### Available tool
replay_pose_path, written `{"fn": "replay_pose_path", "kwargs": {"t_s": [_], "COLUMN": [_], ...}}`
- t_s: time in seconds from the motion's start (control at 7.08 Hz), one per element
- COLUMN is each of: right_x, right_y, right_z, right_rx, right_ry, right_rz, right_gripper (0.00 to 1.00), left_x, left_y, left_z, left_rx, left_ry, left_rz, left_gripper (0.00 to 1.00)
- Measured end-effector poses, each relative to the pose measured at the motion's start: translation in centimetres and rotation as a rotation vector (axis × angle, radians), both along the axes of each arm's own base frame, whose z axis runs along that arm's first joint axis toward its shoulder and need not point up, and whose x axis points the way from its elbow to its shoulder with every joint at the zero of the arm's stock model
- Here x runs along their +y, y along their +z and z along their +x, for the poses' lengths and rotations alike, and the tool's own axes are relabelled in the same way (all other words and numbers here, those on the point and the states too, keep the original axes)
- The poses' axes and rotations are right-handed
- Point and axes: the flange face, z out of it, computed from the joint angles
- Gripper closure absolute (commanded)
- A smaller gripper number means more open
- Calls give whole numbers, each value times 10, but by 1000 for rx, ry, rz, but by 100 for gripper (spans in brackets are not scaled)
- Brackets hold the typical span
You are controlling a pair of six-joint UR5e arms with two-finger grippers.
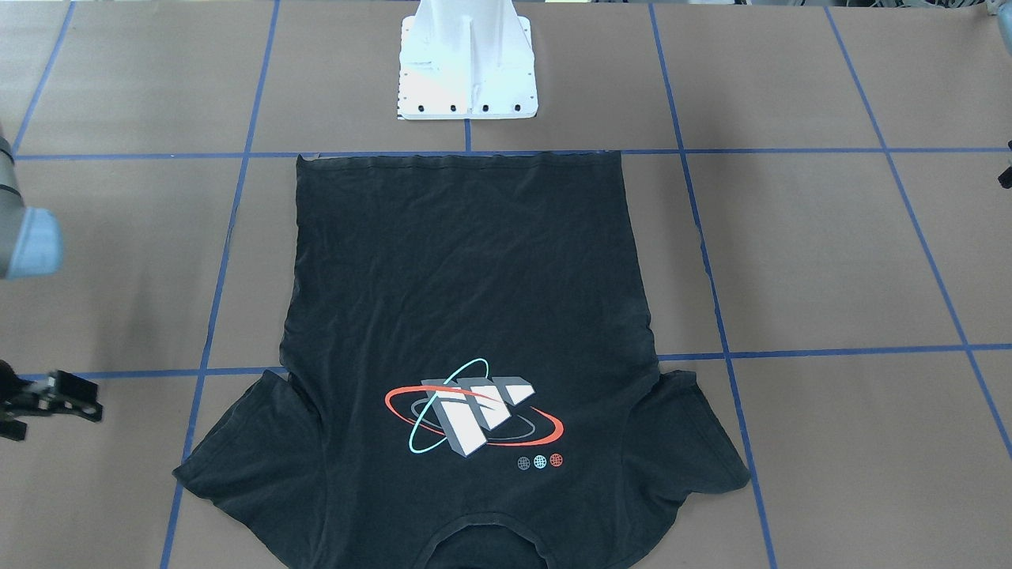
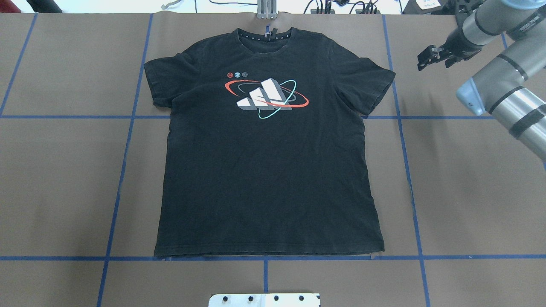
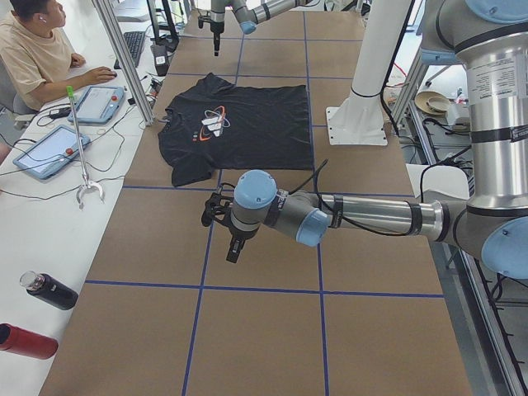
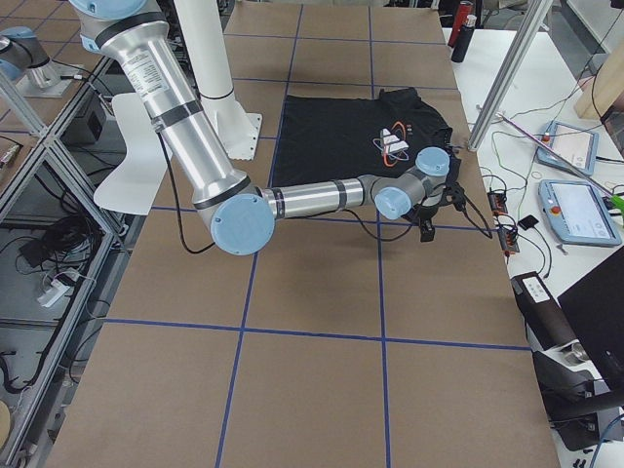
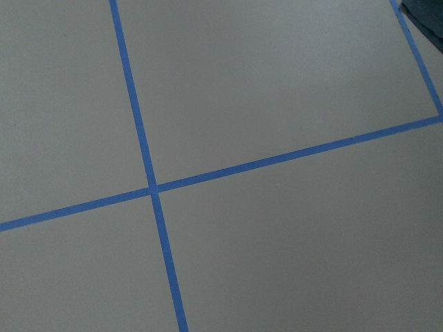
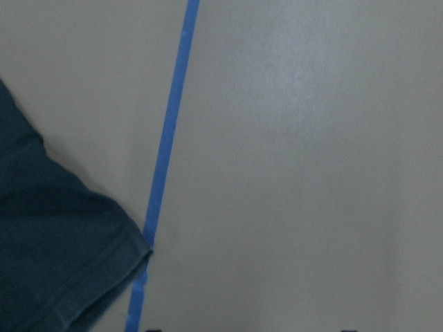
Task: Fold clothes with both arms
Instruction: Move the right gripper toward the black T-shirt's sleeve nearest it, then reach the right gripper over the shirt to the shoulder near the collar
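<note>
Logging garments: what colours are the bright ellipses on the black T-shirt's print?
Red and teal, on the black T-shirt; clearest overhead exterior view.

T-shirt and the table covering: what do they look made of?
T-shirt: soft knit fabric, likely cotton jersey, matte black; fine wrinkles and stitched hems show. Its print looks like flat, opaque ink. Table covering: looks like brown kraft paper or card, matte, smooth; I cannot tell which. Grid lines: blue tape, probably painter's.
</note>
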Motion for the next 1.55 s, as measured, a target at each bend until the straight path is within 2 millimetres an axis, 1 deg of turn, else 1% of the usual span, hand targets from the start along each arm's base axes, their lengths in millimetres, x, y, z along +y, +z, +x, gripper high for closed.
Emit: {"fn": "replay_pose_path", "kwargs": {"t_s": [0.14, 0.28, 0.42, 0.56, 0.71, 0.85, 0.99, 1.13, 1.55], "right_x": [-7, -10, -9, -8, -7, -6, -4, -3, -1], "right_y": [-10, -19, -19, -12, -4, 0, 1, 2, 2], "right_z": [-29, -50, -65, -73, -78, -83, -88, -91, -94], "right_rx": [-14, -26, -39, -55, -63, -59, -53, -50, -50], "right_ry": [62, 77, 75, 73, 74, 77, 80, 80, 78], "right_rz": [9, 14, 30, 58, 81, 96, 104, 106, 104], "right_gripper": [15, 14, 16, 26, 32, 56, 88, 100, 100], "left_x": [0, 0, 0, 0, 0, 0, 0, 0, 0], "left_y": [1, 1, 0, 0, 0, -1, -1, -1, -3], "left_z": [1, 1, 1, 1, 1, 1, 1, 1, 0], "left_rx": [10, 14, 15, 16, 16, 16, 16, 16, 17], "left_ry": [-5, -8, -9, -9, -9, -9, -9, -10, -11], "left_rz": [-11, -16, -17, -17, -16, -15, -15, -14, -12], "left_gripper": [0, 0, 0, 0, 0, 0, 0, 0, 0]}}
